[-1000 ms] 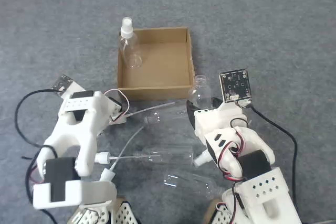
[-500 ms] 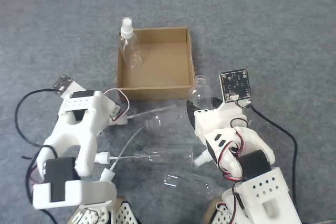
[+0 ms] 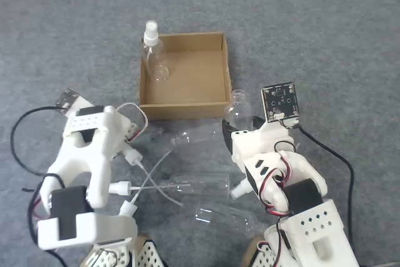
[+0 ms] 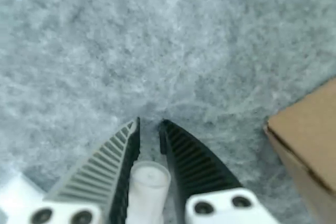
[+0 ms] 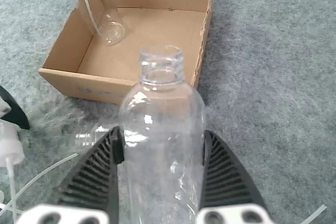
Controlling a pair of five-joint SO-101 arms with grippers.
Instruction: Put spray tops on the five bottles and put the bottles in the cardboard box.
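Observation:
My left gripper (image 4: 149, 125) is shut on a white spray top (image 4: 149, 181), held over the grey carpet a little in front of the cardboard box (image 3: 184, 70). In the high view the spray top (image 3: 134, 156) trails its thin tube toward the lying bottles. The right gripper (image 5: 160, 142) is shut on a clear uncapped bottle (image 5: 160, 124), upright just by the box's near right corner (image 3: 237, 109). One bottle with a spray top (image 3: 153, 54) leans in the box's far left corner.
Three clear bottles lie on the carpet between the arms (image 3: 187, 137), (image 3: 200, 186), (image 3: 228, 217). Two loose spray tops (image 3: 122, 187), (image 3: 129, 207) rest near the left arm's base. Open carpet stretches beyond and to both sides of the box.
The left gripper has closed on the spray top; the tube now points toward the near side. The right arm has stayed still.

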